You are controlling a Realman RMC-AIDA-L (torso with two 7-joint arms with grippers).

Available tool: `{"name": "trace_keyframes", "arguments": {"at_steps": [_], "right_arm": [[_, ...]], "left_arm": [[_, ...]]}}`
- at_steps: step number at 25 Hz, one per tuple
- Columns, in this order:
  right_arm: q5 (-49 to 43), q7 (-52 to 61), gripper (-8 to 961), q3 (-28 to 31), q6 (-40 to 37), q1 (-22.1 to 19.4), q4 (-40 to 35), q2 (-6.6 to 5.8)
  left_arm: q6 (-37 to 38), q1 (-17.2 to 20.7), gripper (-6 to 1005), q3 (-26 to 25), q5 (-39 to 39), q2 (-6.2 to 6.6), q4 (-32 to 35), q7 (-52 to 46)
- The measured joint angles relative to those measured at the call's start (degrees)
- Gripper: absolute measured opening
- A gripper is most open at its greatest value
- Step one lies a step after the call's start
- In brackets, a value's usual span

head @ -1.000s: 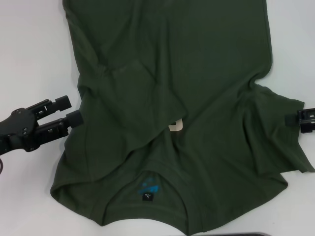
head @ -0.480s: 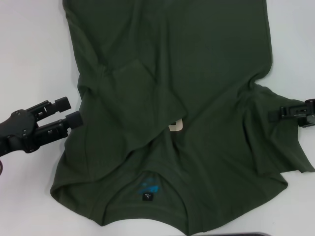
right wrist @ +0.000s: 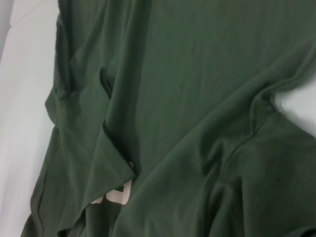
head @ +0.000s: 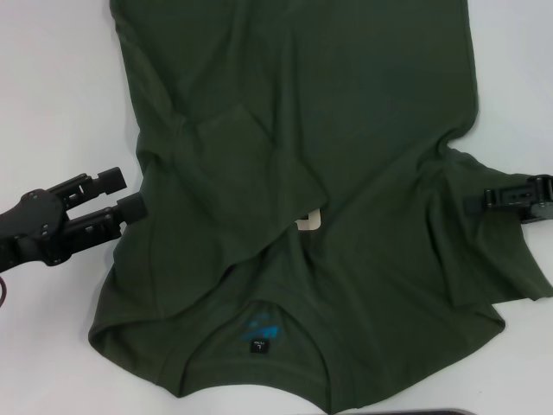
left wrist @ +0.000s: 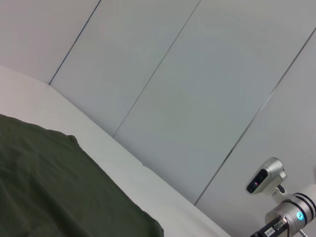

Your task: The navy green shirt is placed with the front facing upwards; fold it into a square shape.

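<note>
The navy green shirt (head: 346, 130) lies spread on the white table, its collar and small black neck tag (head: 259, 344) nearest me. Its left sleeve is folded in over the body, and a bit of cream lettering (head: 309, 220) peeks from under the fold. My left gripper (head: 128, 192) is open and holds nothing, just beside the shirt's left edge. Over the spread right sleeve (head: 492, 251) my right gripper (head: 497, 199) reaches in from the right edge. The right wrist view shows the shirt (right wrist: 197, 98) with its folded sleeve and the lettering (right wrist: 116, 195).
White table (head: 52, 86) shows on both sides of the shirt. In the left wrist view the shirt's edge (left wrist: 49, 187) lies on the table below grey wall panels, with my right arm and its wrist camera off to one side.
My right gripper has moved left, in over the right sleeve. The left gripper and the shirt have stayed in place.
</note>
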Motion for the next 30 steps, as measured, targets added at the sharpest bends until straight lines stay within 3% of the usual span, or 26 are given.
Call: {"name": "trace_keyframes", "arguments": {"at_steps": [4,7,12,25,30], "right_arm": [[0.13,-0.66,890,0.03,-0.65,0.0,-0.11,-0.26],[-0.09,-0.43,683,-0.05,-0.77,0.18,-0.13,-0.4],[-0.14,-0.24,435,-0.07,-1.29,0.18,-0.16,-0.69],[-1.5,0.3,158,0.06,-2.11,-0.4,-0.35,-1.67],[-3.87,3.68,20,0.75,-3.65,-1.28,-5.68,-2.35]], "left_arm": [[0.38,-0.01,811,0.0,0.0,0.0,-0.02,-0.02],[0.46,-0.01,811,0.0,0.0,0.0,-0.01,-0.03],[0.52,-0.01,811,-0.14,0.0,0.0,0.0,-0.05],[0.59,0.07,811,-0.56,0.0,0.01,-0.01,-0.08],[0.58,0.28,810,-0.86,0.0,0.13,0.0,-0.08]]}}
